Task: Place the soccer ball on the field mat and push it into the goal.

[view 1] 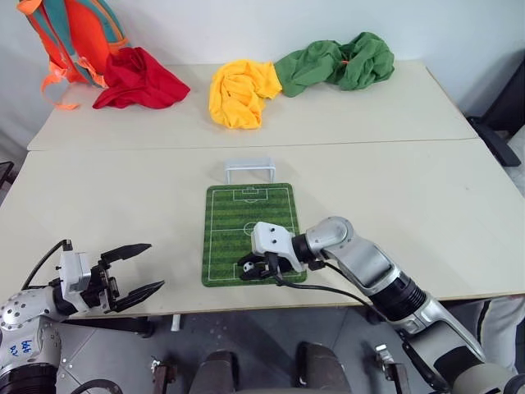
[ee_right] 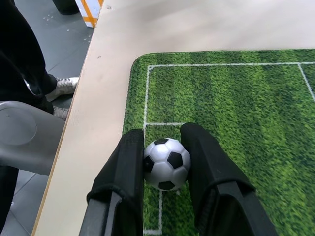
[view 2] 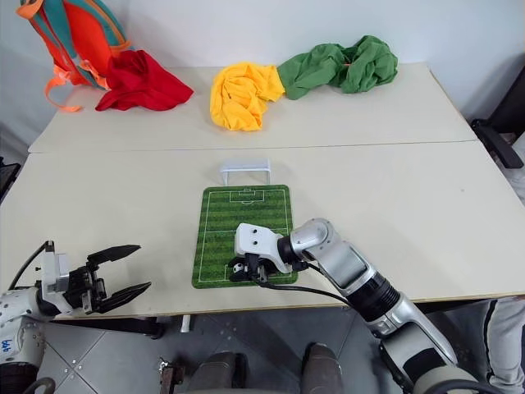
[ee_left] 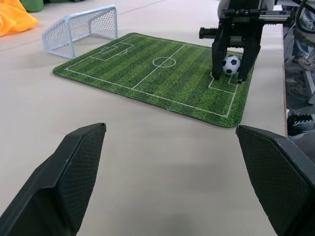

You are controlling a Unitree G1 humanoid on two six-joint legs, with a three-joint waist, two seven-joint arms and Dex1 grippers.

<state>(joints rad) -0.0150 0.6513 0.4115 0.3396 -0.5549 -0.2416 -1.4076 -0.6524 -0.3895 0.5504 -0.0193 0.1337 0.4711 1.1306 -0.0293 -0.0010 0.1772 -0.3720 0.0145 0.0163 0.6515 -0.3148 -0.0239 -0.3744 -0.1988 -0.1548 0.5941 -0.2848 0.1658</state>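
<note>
The ball (ee_right: 166, 163) is gripped by the right hand (view 1: 261, 268) on the mat (view 1: 246, 215), lower middle. The left hand (view 1: 135, 272) is open.

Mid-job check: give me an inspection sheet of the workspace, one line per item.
Surface: two pale tables pushed together.
Job's things: soccer ball at the near end of the field mat; goal just past the mat's far end.
Clutter: red cloth, yellow cloth, green cloth, orange backpack along the far edge.
Grippers: right gripper shut on the ball; left gripper open, off the mat.
Cables: black cable under the right arm.
Surroundings: grey floor, pale wall.
</note>
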